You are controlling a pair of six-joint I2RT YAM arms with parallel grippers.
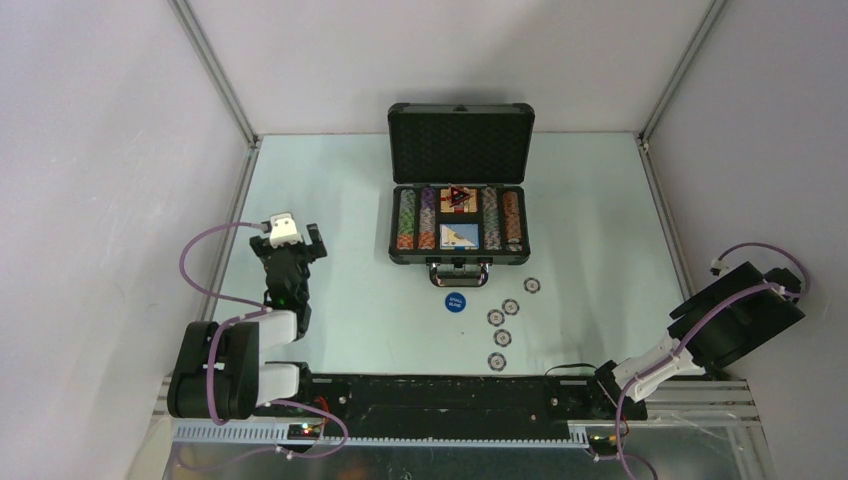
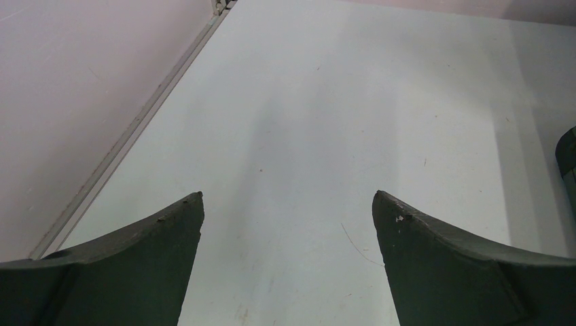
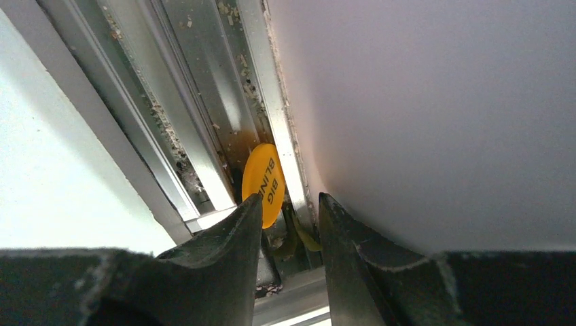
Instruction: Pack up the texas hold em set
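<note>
Your left gripper stands wide open and empty, at 8 o'clock from the open case. Your right gripper is half open, gripping nothing; the orange button sits in the rail at its 11 o'clock.

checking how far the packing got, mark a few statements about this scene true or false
1. The case stands open with its lid up. True.
2. All the chips are inside the case. False: five lie loose on the table in front of it.
3. A blue button lies on the table just in front of the case handle. True.
4. The left gripper holds a chip. False: its jaws are wide apart over bare table.
5. The orange button is packed in the case. False: it sits in the metal rail by the wall, just ahead of the right gripper.
</note>
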